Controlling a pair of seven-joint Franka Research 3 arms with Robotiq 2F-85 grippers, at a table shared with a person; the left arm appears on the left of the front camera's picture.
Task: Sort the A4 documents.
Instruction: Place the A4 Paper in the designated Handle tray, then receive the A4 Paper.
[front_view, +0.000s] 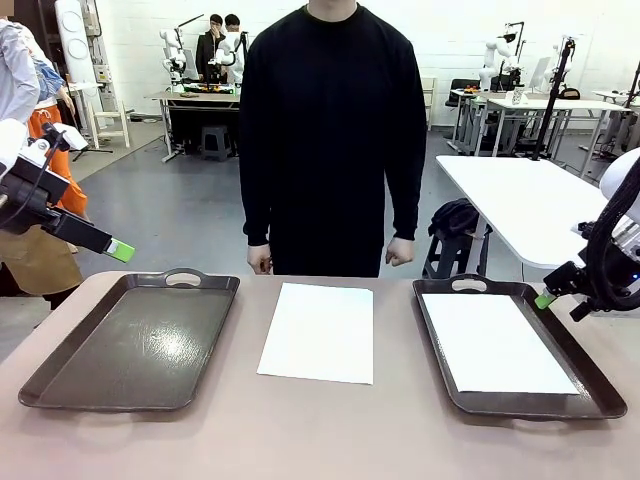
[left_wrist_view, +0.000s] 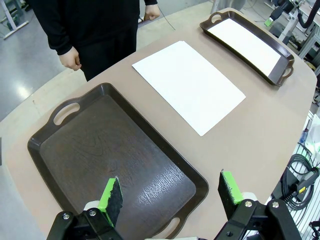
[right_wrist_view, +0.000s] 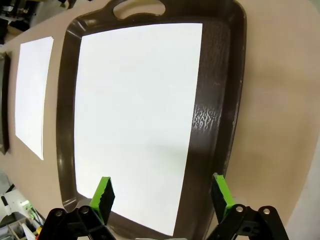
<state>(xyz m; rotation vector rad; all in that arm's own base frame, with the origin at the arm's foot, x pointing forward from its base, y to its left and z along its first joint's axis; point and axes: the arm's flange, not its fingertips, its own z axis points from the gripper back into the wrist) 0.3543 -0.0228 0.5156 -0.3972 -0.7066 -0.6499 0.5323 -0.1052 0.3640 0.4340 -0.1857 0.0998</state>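
- The left pincer (left_wrist_view: 171, 192) is released, its green-padded fingers (left_wrist_view: 112, 196) spread wide with nothing between them. It hangs above the near end of the left tray (front_view: 130, 345). In the front view it sits raised off the bench (front_view: 320, 440) at the left edge.
- The right pincer (right_wrist_view: 161, 191) is likewise released, with the jaws wide apart and gripping nothing. It is held over the right tray (front_view: 530, 402), looking down at the sheet inside. From the front it shows at that tray's far right side (front_view: 545, 298), clear of the rim.
- One A4 document (front_view: 318, 332) lies flat on the bare bench between the two trays, touching neither.
- A second A4 document (front_view: 495, 343) lies flat inside the right tray. It sits toward one long side, leaving a strip of brown floor showing along the other.
- Both trays are dark brown, with cut-out handles at the ends.
- A person in black (front_view: 330, 130) stands at the far side, hands hanging down just behind the bench edge.
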